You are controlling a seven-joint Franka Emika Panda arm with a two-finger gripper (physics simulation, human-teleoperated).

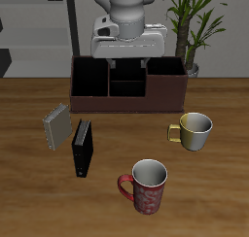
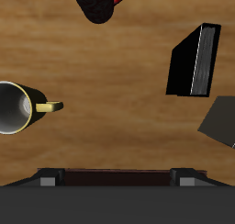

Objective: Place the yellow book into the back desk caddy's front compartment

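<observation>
Approach not begun. Claw [image 1: 127,56] hangs above caddy [image 1: 126,85], holding nothing; opening cannot tell. Book [image 1: 56,127] on table [image 1: 214,192], beside black book [image 1: 83,148]. Next: descend over book, grasp.

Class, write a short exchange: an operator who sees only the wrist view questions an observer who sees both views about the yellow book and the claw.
Operator: Only a corner of the yellow book shows here. How does it lie?
Observer: Upright on the table, beside the black book.
Operator: Where is the claw?
Observer: The claw hangs over the back desk caddy, holding nothing.
Operator: Anything in the front compartment?
Observer: The front compartment looks empty.
</observation>
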